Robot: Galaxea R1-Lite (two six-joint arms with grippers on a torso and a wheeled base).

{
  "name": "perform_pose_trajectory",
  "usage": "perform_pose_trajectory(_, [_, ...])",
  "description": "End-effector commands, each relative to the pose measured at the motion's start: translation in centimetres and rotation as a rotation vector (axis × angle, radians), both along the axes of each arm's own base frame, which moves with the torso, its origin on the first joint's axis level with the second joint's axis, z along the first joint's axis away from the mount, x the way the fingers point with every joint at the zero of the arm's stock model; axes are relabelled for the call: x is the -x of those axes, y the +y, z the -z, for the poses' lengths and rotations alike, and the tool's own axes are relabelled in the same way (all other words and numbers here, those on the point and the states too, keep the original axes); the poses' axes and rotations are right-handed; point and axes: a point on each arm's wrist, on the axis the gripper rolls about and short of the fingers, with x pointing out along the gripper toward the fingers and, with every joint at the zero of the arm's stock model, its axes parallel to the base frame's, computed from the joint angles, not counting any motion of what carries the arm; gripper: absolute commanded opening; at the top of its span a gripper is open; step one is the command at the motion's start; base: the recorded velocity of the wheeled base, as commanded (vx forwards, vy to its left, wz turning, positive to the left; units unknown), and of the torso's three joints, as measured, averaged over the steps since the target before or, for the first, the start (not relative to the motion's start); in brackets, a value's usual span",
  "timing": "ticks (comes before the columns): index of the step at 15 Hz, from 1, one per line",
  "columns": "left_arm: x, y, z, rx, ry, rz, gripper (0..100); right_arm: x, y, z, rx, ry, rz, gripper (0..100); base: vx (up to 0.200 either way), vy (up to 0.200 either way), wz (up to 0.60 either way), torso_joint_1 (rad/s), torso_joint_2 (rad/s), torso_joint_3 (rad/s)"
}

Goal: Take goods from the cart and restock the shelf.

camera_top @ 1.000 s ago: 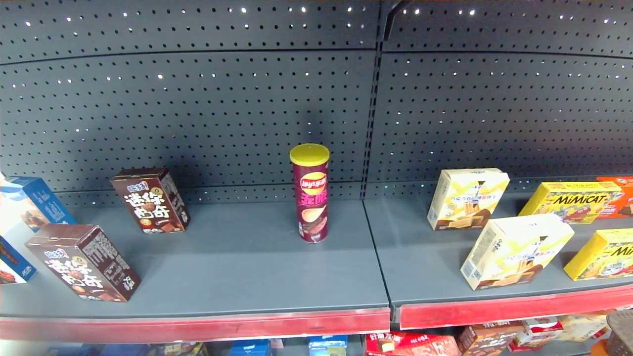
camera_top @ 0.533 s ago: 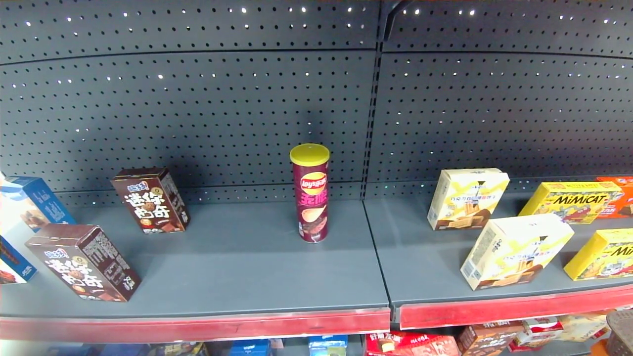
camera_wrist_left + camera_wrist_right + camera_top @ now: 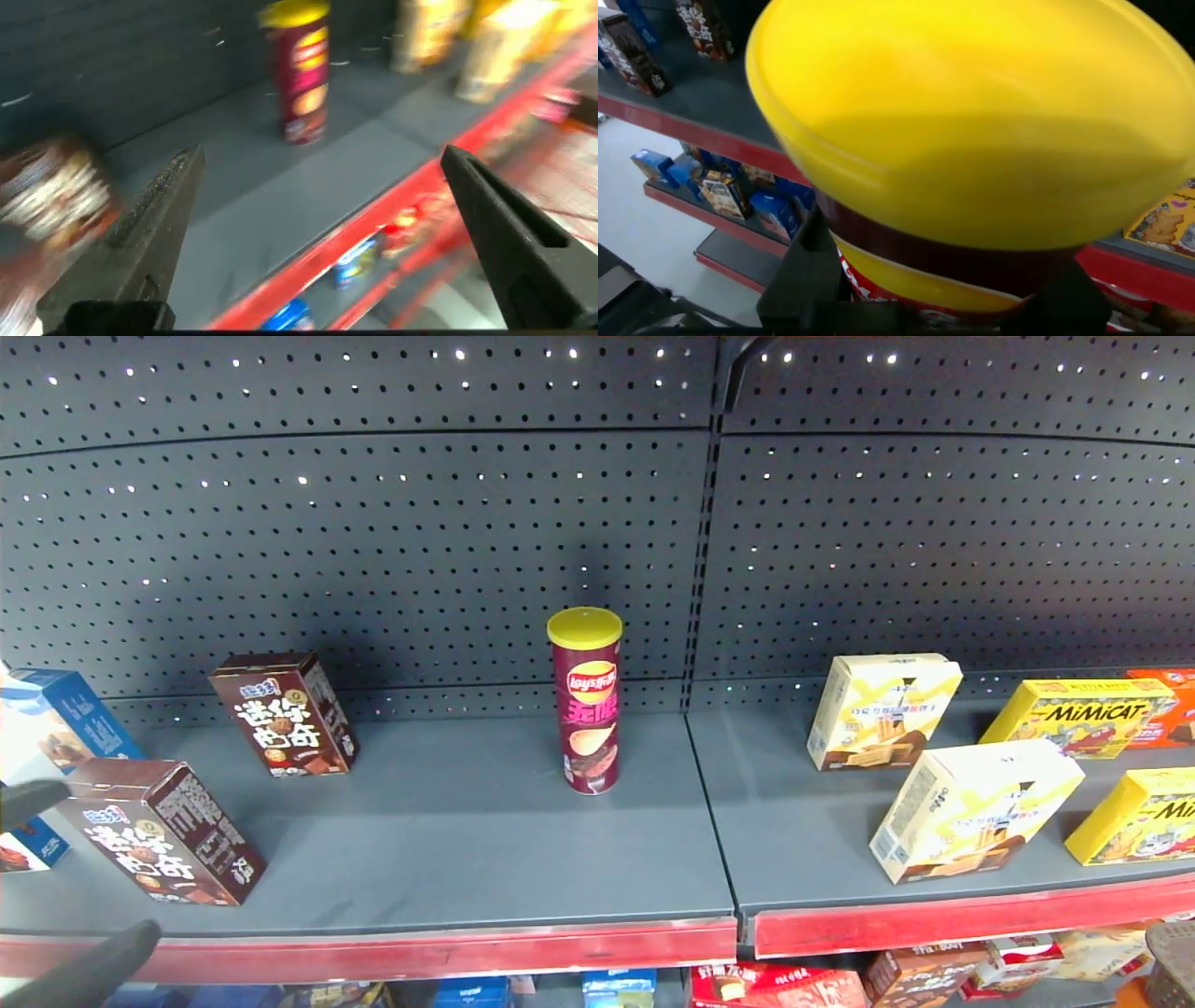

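Left wrist view: left hand (image 3: 318, 233) spread wide before the shelf (image 3: 271, 201), standing chip can (image 3: 301, 79) beyond its fingers; the right hand (image 3: 943, 289) pinches a yellow-lidded can (image 3: 971, 121).

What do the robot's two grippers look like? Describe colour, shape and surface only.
The left gripper has two long, flat, matte black jaws tapering to blunt tips; one inner face looks rough. The right gripper is black as well.

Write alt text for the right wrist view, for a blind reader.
The right gripper holds a maroon chip can, its yellow lid close to the camera. Behind it runs a grey shelf with a red front edge and brown boxes.
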Motion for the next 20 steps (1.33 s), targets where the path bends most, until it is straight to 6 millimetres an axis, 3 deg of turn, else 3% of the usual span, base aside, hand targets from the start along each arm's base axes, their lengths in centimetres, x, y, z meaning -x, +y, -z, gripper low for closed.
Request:
perform_pose_trajectory(1, [-6.2,-3.0,-2.0,-0.027,0.140,0.201,100,-0.1,0.0,-0.1,0.000,0.001,0.012,0,0.000,0.000,0.00,0.000,0.00,0.000])
perform_pose_trajectory(3, [-9.5,-4.7,-2.2,-0.046,0.179,0.240,100,-0.1,0.0,-0.2,-0.003,0.002,0.015,0,0.000,0.000,0.00,0.000,0.00,0.000])
perform_pose_trajectory(4, [-12.1,-6.1,-2.0,-0.051,0.154,0.268,100,-0.2,0.0,0.0,-0.003,0.010,0.015,0,0.000,0.000,0.00,0.000,0.00,0.000])
perform_pose_trajectory(6, [-15.9,-7.6,-0.8,-0.023,0.112,0.292,100,-0.2,0.0,0.1,-0.002,0.016,0.015,0,0.000,0.000,0.00,0.000,0.00,0.000])
perform_pose_trajectory(15, [-23.0,-10.4,3.7,-0.020,0.160,0.321,100,0.0,0.0,-0.3,-0.011,-0.001,0.010,0,0.000,0.000,0.00,0.000,0.00,0.000])
perform_pose_trajectory(20, [-25.3,-10.1,6.1,-0.040,0.194,0.296,100,0.2,-0.1,-0.3,-0.014,-0.011,0.008,0,0.000,0.000,0.00,0.000,0.00,0.000])
